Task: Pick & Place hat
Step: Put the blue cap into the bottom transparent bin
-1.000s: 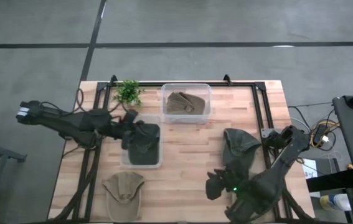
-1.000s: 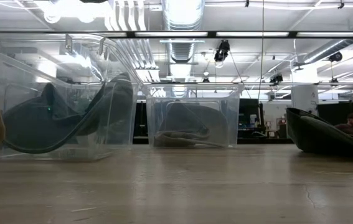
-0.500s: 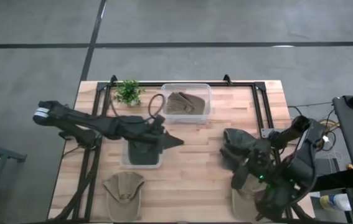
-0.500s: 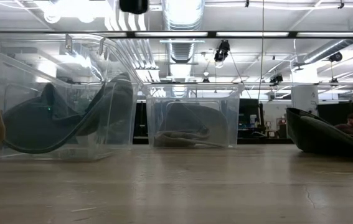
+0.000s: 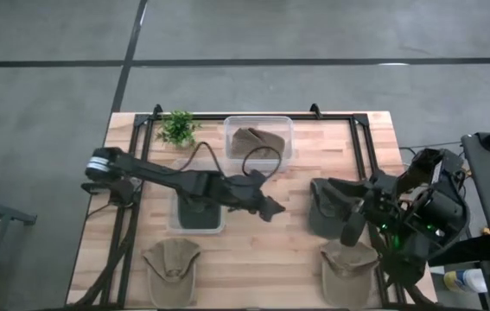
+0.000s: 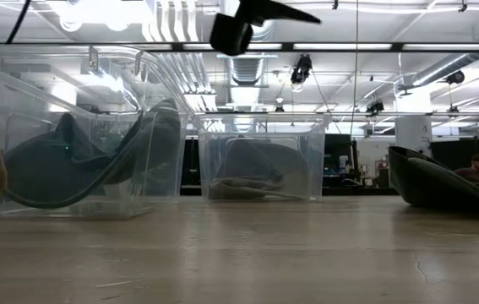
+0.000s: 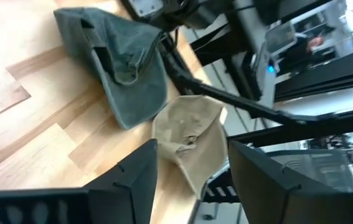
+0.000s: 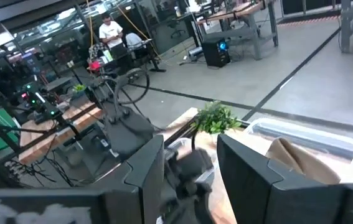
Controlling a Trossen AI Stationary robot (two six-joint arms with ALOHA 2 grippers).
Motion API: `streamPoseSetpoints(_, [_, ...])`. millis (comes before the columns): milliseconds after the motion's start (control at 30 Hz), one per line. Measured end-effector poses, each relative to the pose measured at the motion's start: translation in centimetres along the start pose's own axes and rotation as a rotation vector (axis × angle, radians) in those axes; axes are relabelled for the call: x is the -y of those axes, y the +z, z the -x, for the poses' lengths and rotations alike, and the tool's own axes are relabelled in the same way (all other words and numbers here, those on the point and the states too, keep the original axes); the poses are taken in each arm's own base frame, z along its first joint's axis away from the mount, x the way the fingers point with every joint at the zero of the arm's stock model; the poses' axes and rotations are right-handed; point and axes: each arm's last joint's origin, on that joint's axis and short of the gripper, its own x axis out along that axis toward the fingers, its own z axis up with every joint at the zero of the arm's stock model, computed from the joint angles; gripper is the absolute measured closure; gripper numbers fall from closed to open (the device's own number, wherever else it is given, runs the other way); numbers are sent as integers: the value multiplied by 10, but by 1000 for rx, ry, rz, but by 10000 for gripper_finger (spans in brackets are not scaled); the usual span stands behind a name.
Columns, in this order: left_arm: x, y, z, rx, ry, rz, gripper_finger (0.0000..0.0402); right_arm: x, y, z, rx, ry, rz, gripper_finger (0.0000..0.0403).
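A dark green hat (image 5: 197, 212) lies in the clear bin (image 5: 175, 226) left of centre, its brim leaning up the bin's wall (image 6: 150, 135). My left gripper (image 5: 272, 209) hangs open above the table's middle, right of that bin, with nothing between its fingers (image 7: 132, 180). A second dark green hat (image 5: 329, 206) and a tan hat (image 5: 348, 269) lie flat on the table's right side; both also show past my left fingers as the dark hat (image 7: 120, 62) and the tan hat (image 7: 192, 134). My right gripper (image 5: 348, 226) is raised above them, open and empty.
A second clear bin (image 5: 289, 130) at the far edge holds a beige hat (image 5: 257, 142). A small green plant (image 5: 176, 128) stands far left. Another tan hat (image 5: 171, 259) lies near the front left. A black frame (image 5: 361, 147) runs along the table's edges.
My left gripper has gone from above the bin with the dark green hat toward the table's right edge, out over the middle; the hat stays in the bin. My right arm has swung from the near middle toward the right edge, uncovering the tan hat there.
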Motion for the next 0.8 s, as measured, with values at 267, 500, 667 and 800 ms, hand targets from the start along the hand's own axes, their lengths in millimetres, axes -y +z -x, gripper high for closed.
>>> streamPoseSetpoints(267, [-3, -2, -9, -62, 121, -21, 207, 5, -3, 2, -254, 18, -8, 271])
streamPoseSetpoints(500, [16, 14, 35, -44, 90, -107, 207, 9, -41, 1, -564, -92, -119, 288])
streamPoseSetpoints(667, [34, 28, 79, -1, 19, -146, 207, 20, -80, 0, -771, -319, -269, 306])
streamPoseSetpoints(800, [46, 38, 117, 45, -40, -190, 207, 34, -113, -2, -841, -513, -292, 328])
